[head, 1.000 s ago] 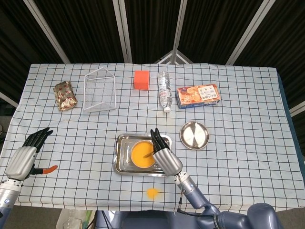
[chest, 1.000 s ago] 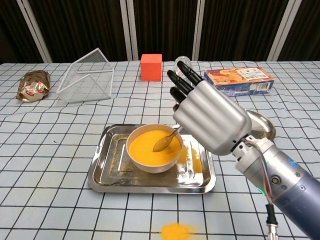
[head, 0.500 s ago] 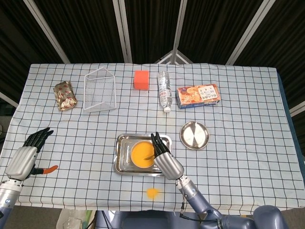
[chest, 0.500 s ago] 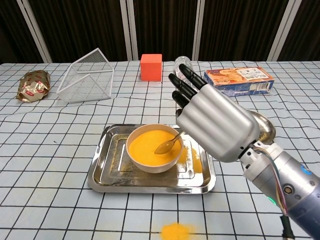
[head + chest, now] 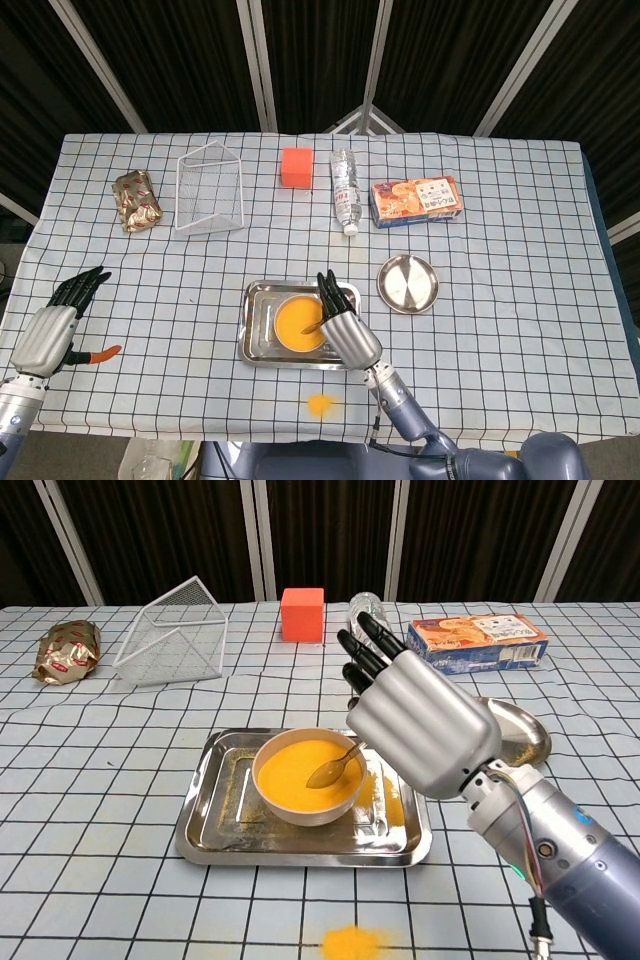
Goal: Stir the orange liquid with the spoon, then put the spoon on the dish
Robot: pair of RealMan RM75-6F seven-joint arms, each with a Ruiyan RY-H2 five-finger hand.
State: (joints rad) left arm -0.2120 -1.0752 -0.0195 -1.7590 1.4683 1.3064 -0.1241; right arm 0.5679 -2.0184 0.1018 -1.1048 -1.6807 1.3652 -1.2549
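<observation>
Now: right hand (image 5: 415, 725) holds metal spoon (image 5: 332, 767) | round bowl (image 5: 307, 776), glossy orange liquid (image 5: 292, 768)

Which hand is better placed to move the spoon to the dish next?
Probably the right hand: it already holds the spoon over the bowl, with the dish just beside it. The left hand is far off at the table edge.

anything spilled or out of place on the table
Yes. An orange blob lies on the cloth in front of the tray, and orange residue streaks the tray floor right of the bowl. The bottle at the back lies on its side.
</observation>
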